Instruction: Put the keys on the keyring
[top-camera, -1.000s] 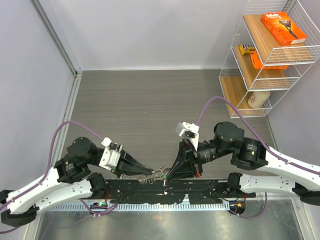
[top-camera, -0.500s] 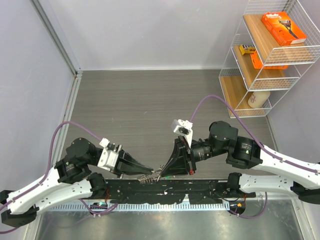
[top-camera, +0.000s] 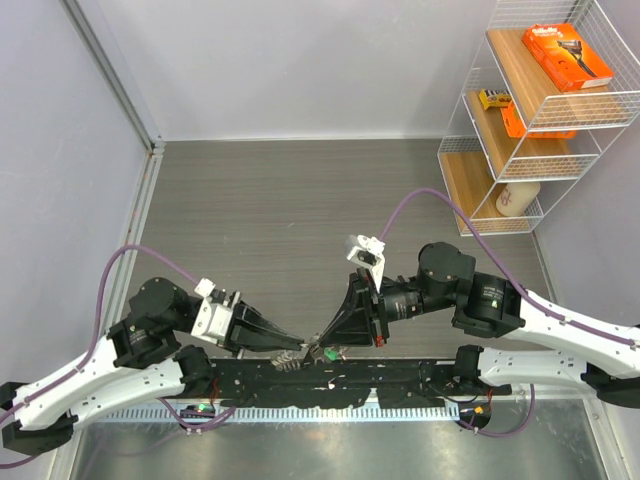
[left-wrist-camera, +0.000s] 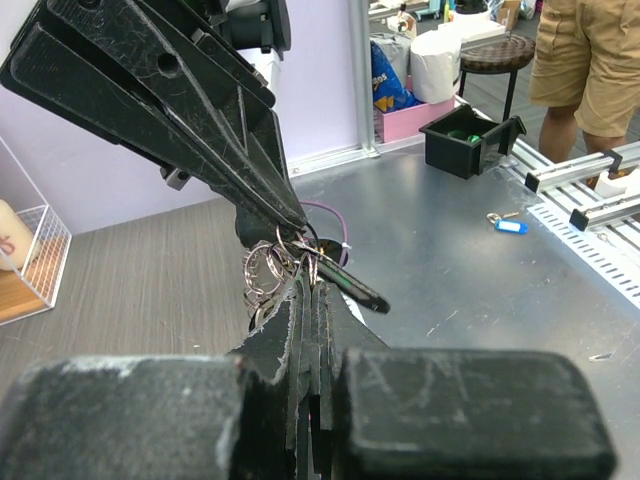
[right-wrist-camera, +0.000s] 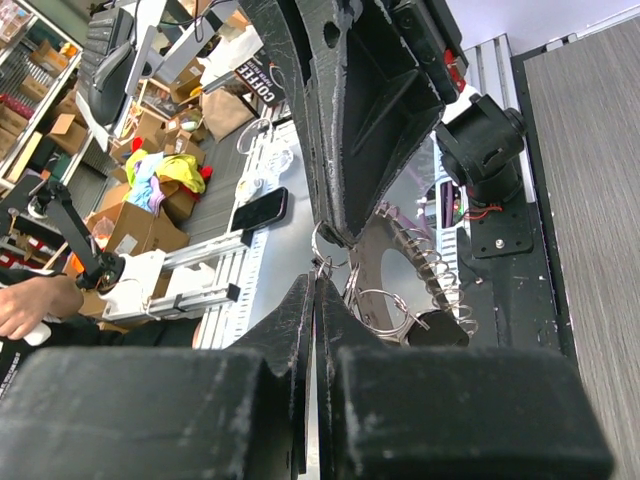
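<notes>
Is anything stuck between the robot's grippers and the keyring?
No, nothing visible is in the way. The left gripper and the right gripper meet tip to tip, both shut on the keyring bunched between them.

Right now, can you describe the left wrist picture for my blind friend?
The shut left gripper and shut right gripper meet tip to tip on a thin silver metal keyring; a black-headed silver key sticks out rightward.
</notes>
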